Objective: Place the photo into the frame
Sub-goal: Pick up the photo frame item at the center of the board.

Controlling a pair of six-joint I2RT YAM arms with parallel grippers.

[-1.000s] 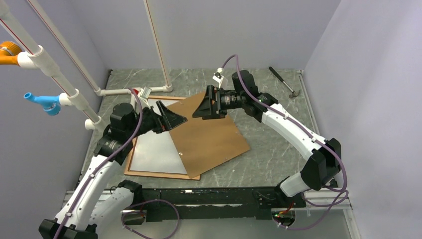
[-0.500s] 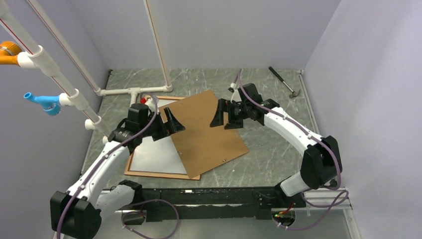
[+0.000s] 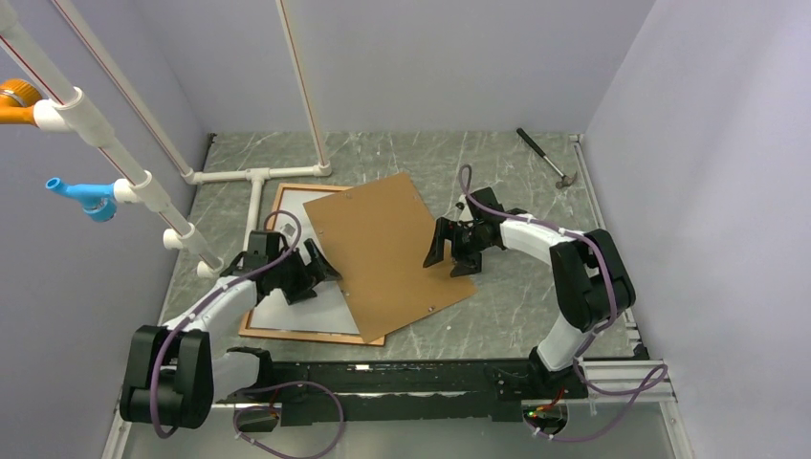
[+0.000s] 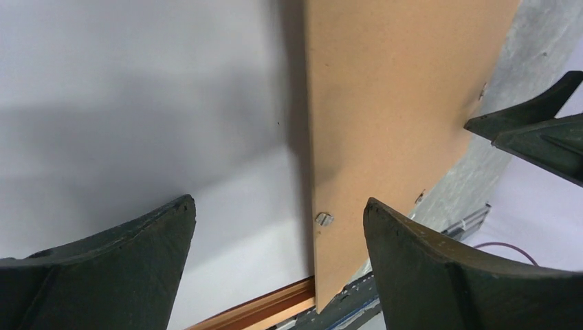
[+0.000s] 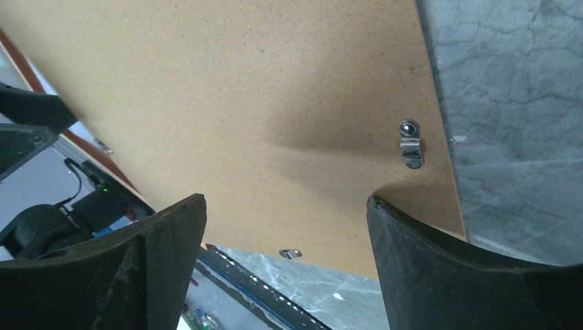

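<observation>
The reddish-brown frame [image 3: 308, 336] lies flat at the left of the table. The photo [image 3: 298, 308] lies in it with its white back up. The brown backing panel [image 3: 387, 249] lies tilted over the frame's right part and the table. My left gripper [image 3: 320, 268] is open and empty, low over the photo's white back [image 4: 137, 103] by the panel's left edge [image 4: 392, 103]; the frame rail [image 4: 265, 308] shows below it. My right gripper [image 3: 445, 260] is open and empty, low over the panel's right side [image 5: 240, 89] near a metal clip [image 5: 411, 143].
A hammer [image 3: 550, 158] lies at the far right. White PVC pipes [image 3: 256, 177] run along the far left, with blue [image 3: 86, 196] and orange [image 3: 17, 100] fittings. The black base rail [image 3: 383, 378] runs along the near edge. Bare marble top [image 5: 509, 103] lies right of the panel.
The panel has hardly moved. Both grippers have dropped low and drawn toward the near side, the left over the white sheet, the right over the panel's right edge.
</observation>
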